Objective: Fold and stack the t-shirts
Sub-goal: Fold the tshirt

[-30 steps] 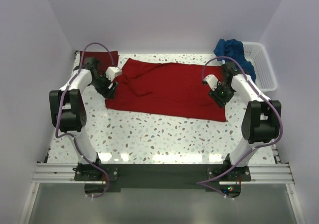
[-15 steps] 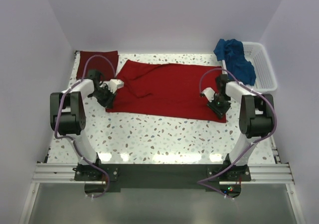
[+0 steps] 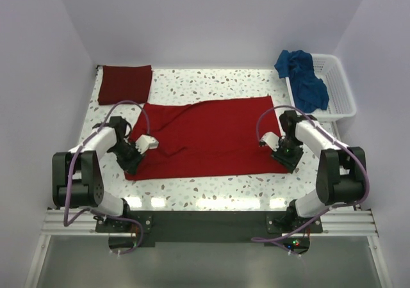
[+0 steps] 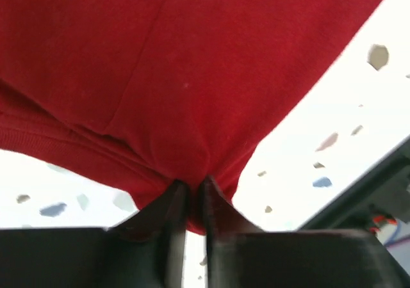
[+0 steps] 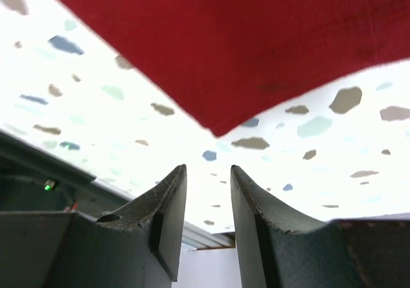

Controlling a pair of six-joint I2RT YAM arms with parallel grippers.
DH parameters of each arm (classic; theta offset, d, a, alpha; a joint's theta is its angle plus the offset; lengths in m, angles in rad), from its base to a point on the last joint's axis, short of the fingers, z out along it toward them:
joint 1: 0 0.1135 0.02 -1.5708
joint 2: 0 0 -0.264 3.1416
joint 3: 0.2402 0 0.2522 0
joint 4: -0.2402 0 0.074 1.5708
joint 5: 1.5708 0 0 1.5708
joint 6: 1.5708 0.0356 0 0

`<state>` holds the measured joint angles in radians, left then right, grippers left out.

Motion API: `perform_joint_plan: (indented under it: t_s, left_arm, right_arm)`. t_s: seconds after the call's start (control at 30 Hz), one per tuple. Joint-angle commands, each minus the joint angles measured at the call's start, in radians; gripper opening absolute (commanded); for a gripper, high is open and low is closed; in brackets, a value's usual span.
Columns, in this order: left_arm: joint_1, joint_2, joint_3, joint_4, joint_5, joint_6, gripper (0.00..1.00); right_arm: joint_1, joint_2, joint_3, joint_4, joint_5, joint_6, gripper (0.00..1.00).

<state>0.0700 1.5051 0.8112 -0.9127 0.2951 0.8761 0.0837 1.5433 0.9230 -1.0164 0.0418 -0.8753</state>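
Left claw [image 4: 193, 196] pinches near-left corner of red shirt [image 3: 205, 137]. Right claw [image 5: 208, 185] parted, empty, just short of its near-right corner, above tabletop [image 3: 211, 83].

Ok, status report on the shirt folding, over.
Left gripper shut on bright red shirt, near-left corner. Right gripper open, off its corner. Maroon shirt folded far left, blue shirt draped on basket; neither obstructs.

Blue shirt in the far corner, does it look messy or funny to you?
Yes. The blue shirt is crumpled in a heap and hangs over the rim of the white basket, half in and half out. The maroon shirt lies neatly folded by comparison.
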Motion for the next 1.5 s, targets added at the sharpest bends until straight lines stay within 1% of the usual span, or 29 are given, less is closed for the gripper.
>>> perform_joint_plan:
  t_s: [0.0, 0.03, 0.13, 0.27, 0.43, 0.63, 0.73, 0.77, 0.8, 0.83, 0.87, 0.9, 0.93, 0.97, 1.0, 1.03, 1.07, 1.1, 1.17, 1.2, 1.3, 1.47]
  left_arm:
    - [0.007, -0.062, 0.037, -0.132, 0.008, 0.06, 0.23]
    - [0.008, -0.069, 0.074, -0.13, 0.042, 0.054, 0.3]
    - [0.008, -0.059, 0.127, -0.078, 0.091, 0.011, 0.37]
    - [0.007, -0.003, 0.143, -0.008, 0.118, -0.038, 0.37]
    - [0.005, 0.038, 0.073, 0.054, 0.093, -0.049, 0.37]
    - [0.007, 0.053, -0.018, 0.123, 0.019, -0.037, 0.35]
    - [0.01, 0.032, -0.006, 0.109, 0.042, -0.031, 0.34]
    - [0.01, 0.023, 0.012, 0.092, 0.07, -0.022, 0.34]
    - [0.011, -0.005, 0.058, 0.074, 0.141, -0.011, 0.34]
    - [0.01, -0.019, 0.084, 0.064, 0.166, -0.018, 0.35]
    - [0.007, -0.032, 0.11, 0.075, 0.186, -0.035, 0.37]
    - [0.002, -0.049, 0.164, 0.092, 0.211, -0.055, 0.41]
    - [-0.004, -0.052, 0.186, 0.148, 0.211, -0.115, 0.43]
    - [-0.012, -0.054, 0.209, 0.182, 0.208, -0.144, 0.44]
    - [-0.06, -0.027, 0.28, 0.271, 0.158, -0.213, 0.5]
    - [-0.061, -0.026, 0.281, 0.303, 0.157, -0.213, 0.5]
    - [-0.09, -0.011, 0.292, 0.328, 0.135, -0.251, 0.52]
    - [-0.123, 0.032, 0.308, 0.34, 0.115, -0.262, 0.55]
    - [-0.147, 0.088, 0.371, 0.345, 0.096, -0.293, 0.57]
    - [-0.159, 0.149, 0.394, 0.344, 0.092, -0.308, 0.58]
    - [-0.165, 0.251, 0.485, 0.337, 0.07, -0.341, 0.64]
    - [-0.18, 0.342, 0.536, 0.365, 0.047, -0.374, 0.65]
  right_arm:
    - [-0.005, -0.026, 0.085, -0.083, -0.039, -0.027, 0.38]
    - [-0.006, -0.011, 0.133, -0.083, -0.063, -0.01, 0.39]
    - [-0.006, 0.081, 0.207, -0.077, -0.12, 0.065, 0.38]
    - [-0.004, 0.147, 0.224, -0.011, -0.132, 0.094, 0.37]
    - [-0.001, 0.204, 0.169, 0.057, -0.106, 0.098, 0.35]
    - [0.01, 0.201, 0.068, 0.102, -0.065, 0.085, 0.35]
    - [0.028, 0.176, 0.031, 0.07, -0.083, 0.085, 0.35]
    - [0.03, 0.155, 0.031, 0.058, -0.094, 0.085, 0.35]
    - [0.031, 0.15, 0.045, 0.046, -0.108, 0.088, 0.35]
    - [0.031, 0.143, 0.062, 0.009, -0.14, 0.09, 0.36]
    - [0.031, 0.135, 0.082, -0.014, -0.161, 0.093, 0.36]
    - [0.03, 0.129, 0.127, -0.031, -0.177, 0.099, 0.36]
    - [0.03, 0.124, 0.152, -0.06, -0.19, 0.114, 0.37]
    - [0.03, 0.121, 0.178, -0.074, -0.227, 0.122, 0.37]
    - [0.031, 0.132, 0.277, -0.105, -0.264, 0.146, 0.37]
    - [0.031, 0.132, 0.278, -0.111, -0.264, 0.154, 0.37]
    - [0.031, 0.135, 0.298, -0.114, -0.27, 0.162, 0.37]
    - [0.03, 0.138, 0.327, -0.116, -0.273, 0.168, 0.37]
    - [0.03, 0.149, 0.349, -0.108, -0.269, 0.177, 0.37]
    - [0.03, 0.155, 0.362, -0.105, -0.266, 0.18, 0.37]
    - [0.031, 0.173, 0.372, -0.088, -0.257, 0.19, 0.37]
    - [0.03, 0.201, 0.369, -0.053, -0.249, 0.197, 0.37]
